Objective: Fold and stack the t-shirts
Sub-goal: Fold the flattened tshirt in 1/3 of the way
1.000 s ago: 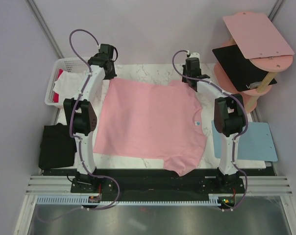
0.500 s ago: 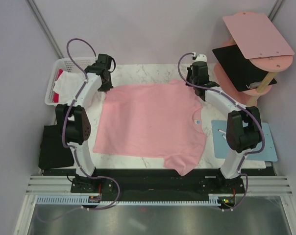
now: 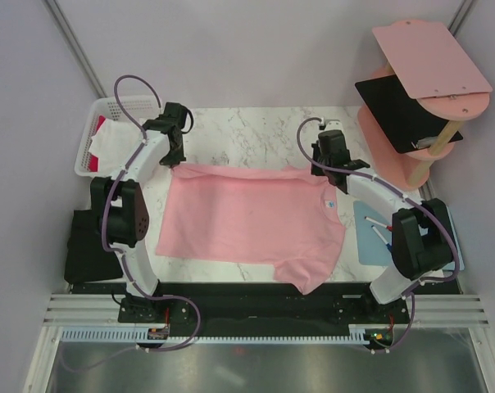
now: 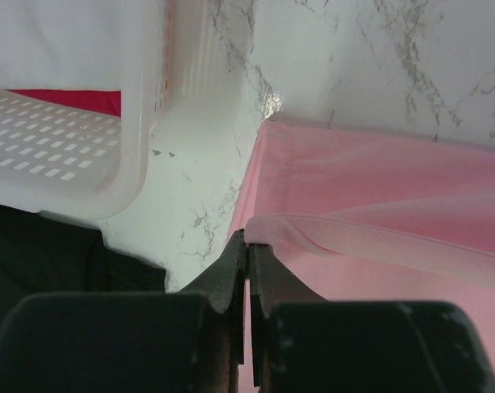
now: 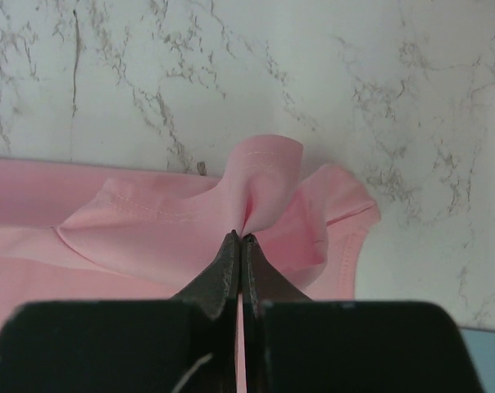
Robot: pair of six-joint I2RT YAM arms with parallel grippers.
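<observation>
Overhead, a light pink cloth t-shirt (image 3: 247,217) lies spread on the white marble counter (image 3: 256,131), held at both far corners. Left wrist camera: the left gripper (image 4: 246,246) is clamped on the shirt's hem near a white plastic basket (image 4: 141,106). Right wrist camera: the right gripper (image 5: 241,241) pinches a bunched fold of the pink cloth

Marble table (image 3: 256,127), lavender walls (image 3: 256,49)

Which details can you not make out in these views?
Top view: basket contents, white cloth and red cloth, partly behind the left arm; count unclear.
Top view: black t-shirt, partly behind the left arm.
Wrist views: how much pink t-shirt the left end effector and right end effector pinch; fingers cover that.
</observation>
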